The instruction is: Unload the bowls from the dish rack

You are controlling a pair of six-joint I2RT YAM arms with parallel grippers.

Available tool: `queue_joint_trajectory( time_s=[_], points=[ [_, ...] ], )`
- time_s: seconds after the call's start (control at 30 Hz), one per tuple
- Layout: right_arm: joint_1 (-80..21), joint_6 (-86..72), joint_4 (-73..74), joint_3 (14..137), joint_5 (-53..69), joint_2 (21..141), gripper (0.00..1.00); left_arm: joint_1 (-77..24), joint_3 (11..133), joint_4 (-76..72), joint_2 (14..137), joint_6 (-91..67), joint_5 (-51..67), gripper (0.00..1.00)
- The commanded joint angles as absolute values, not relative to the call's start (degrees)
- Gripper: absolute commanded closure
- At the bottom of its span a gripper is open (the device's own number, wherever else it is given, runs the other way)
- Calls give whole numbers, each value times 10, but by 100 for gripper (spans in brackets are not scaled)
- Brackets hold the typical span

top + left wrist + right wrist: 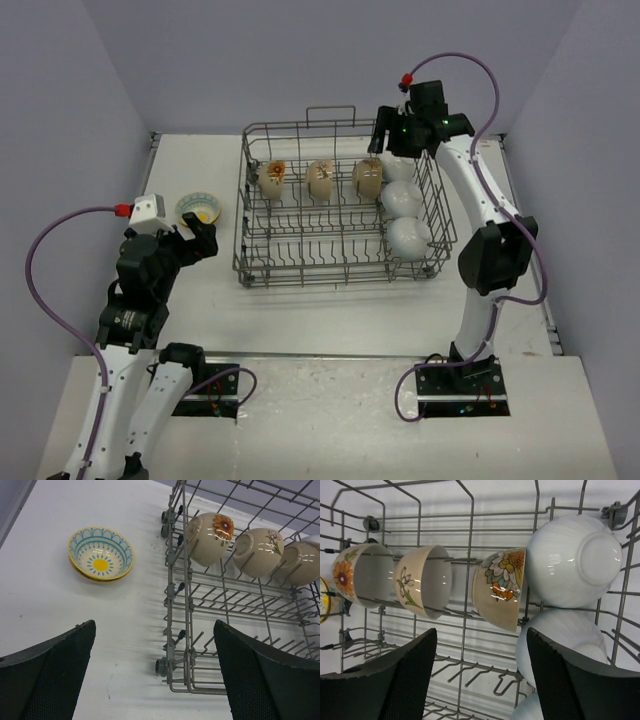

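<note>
On the left of the overhead frame, one teal-rimmed ceramic bowl with a yellow centre [198, 208] sits upright on the white table [300, 320], already clear of the rack. Just below it my left gripper [155, 630] hangs with jaws wide and nothing between them. Centre frame, the grey wire dish rack [300, 262] holds six more bowls. Three cream bowls with painted flowers [321, 178] stand on edge in a back row, and three plain white bowls [402, 198] are packed close down the right side. My right gripper [481, 635] hovers above the rack's upper-right corner, fingers spread, empty. The danger, as I judge it, lies there. The rightmost cream bowl [502, 587] appears to touch a white one, so a finger pushed between them could jostle both, snag the rack's wire, or lose its hold on slick glaze.
</note>
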State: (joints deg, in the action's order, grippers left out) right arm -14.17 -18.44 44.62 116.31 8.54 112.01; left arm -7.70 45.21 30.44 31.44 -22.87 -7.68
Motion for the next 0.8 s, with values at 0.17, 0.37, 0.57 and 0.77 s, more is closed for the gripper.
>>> queue_joint_trajectory(
  time_s=[0.17, 0.37, 0.57, 0.77],
  points=[
    [-133, -197, 470, 1165, 92, 1166, 32, -90, 451, 280, 316, -212, -76, 0],
    [-133, -206, 444, 1150, 98, 1180, 32, -91, 451, 280, 317, -212, -75, 0],
    [-134, -216, 444, 1174, 98, 1213, 33, -91, 450, 280, 318, -212, -74, 0],
    [-132, -226, 433, 1174, 124, 1229, 36, -91, 450, 279, 320, -212, -73, 0]
  ],
)
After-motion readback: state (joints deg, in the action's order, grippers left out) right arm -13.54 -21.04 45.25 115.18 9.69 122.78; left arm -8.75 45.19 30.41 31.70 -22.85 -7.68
